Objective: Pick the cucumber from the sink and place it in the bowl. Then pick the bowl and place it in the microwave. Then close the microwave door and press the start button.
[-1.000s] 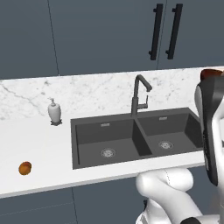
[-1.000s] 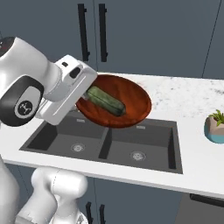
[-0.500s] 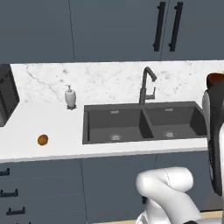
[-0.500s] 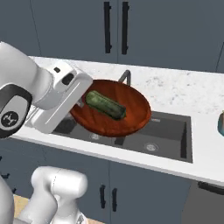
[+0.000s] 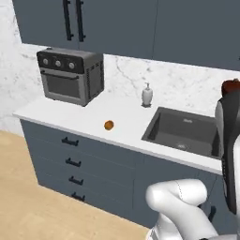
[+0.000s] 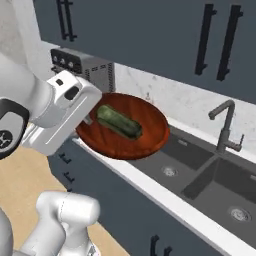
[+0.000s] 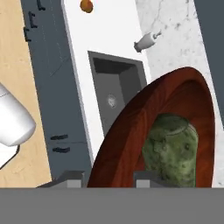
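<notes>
My gripper (image 6: 88,120) is shut on the left rim of a round red-brown bowl (image 6: 148,141) and holds it in the air in front of the counter. The dark green cucumber (image 6: 119,121) lies inside the bowl. In the hand view the bowl (image 7: 127,135) rises tilted between the finger tips of the gripper (image 7: 109,179), with the cucumber (image 7: 170,151) resting in it. A sliver of the bowl (image 5: 231,86) shows above the arm in the left base view. The dark grey sink (image 6: 200,170) (image 5: 185,133) (image 7: 116,87) lies to the right, behind the bowl. The microwave and its door are out of view.
A grey toaster oven (image 5: 70,75) (image 6: 82,67) stands on the counter's left end. A small orange fruit (image 5: 108,125) (image 7: 86,5) and a soap dispenser (image 5: 147,95) (image 7: 146,40) sit left of the sink. A dark faucet (image 6: 225,125) rises behind it. Drawers (image 5: 70,159) line the cabinet front.
The whole picture has shifted: the base has turned to the left, bringing the toaster oven into view. The bowl with the cucumber has stayed in the gripper.
</notes>
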